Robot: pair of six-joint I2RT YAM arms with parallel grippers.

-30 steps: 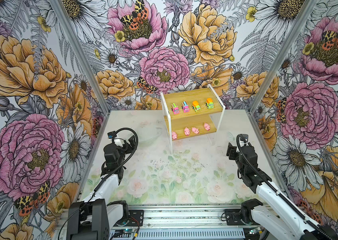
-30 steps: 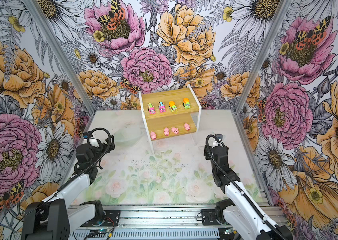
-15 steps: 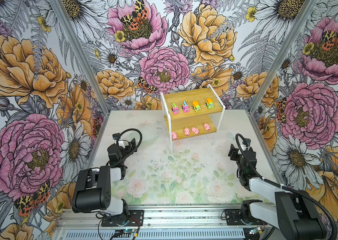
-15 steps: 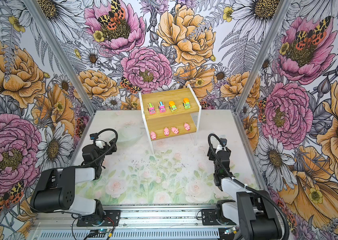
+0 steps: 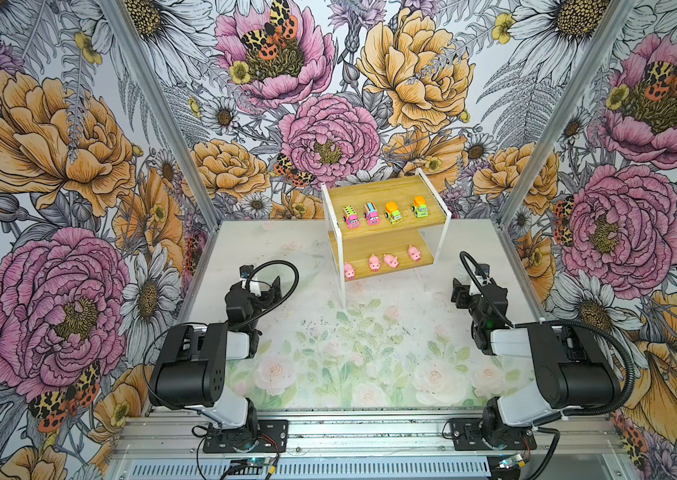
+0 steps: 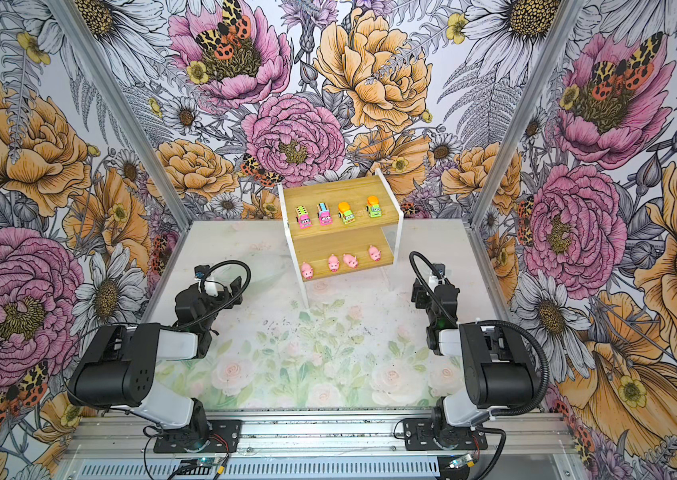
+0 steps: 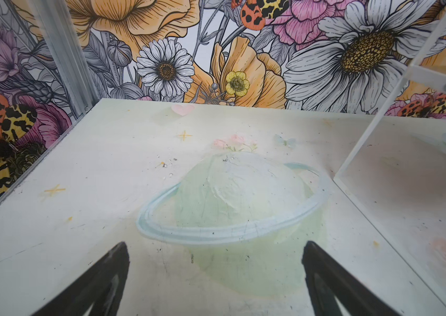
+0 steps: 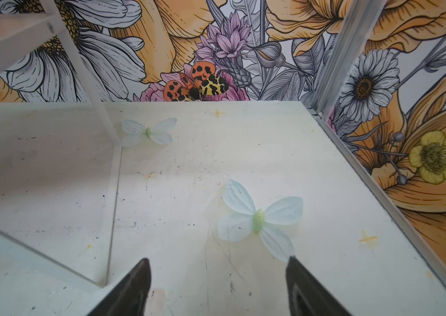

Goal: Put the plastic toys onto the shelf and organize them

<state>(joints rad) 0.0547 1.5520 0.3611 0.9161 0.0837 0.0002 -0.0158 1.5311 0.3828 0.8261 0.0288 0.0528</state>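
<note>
Gaping empty: left hand [image 7: 215, 243], right hand [image 8: 217, 258]

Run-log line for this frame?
left gripper open, empty; right gripper open, empty; four cars on shelf top tier; four pigs on lower tier

Table [image 5: 370, 332] — shelf [image 5: 378, 192] with cars [image 5: 371, 214], pigs [image 5: 374, 262]

Shelf [image 5: 382, 192]: boards of light, matt wood with the grain visible; side frames are smooth and white. Pigs [image 5: 374, 262] and cars [image 5: 371, 214]: smooth moulded plastic. Bench [image 5: 328, 332]: a matt printed surface, seen scuffed and flecked with dark specks. Walls [image 5: 79, 166]: a matt printed covering. Corner posts [image 5: 158, 104] and the rail [image 5: 370, 432] along the bench's near edge: bare brushed metal. Arm casings [image 5: 187, 370]: smooth black and white plastic.
</note>
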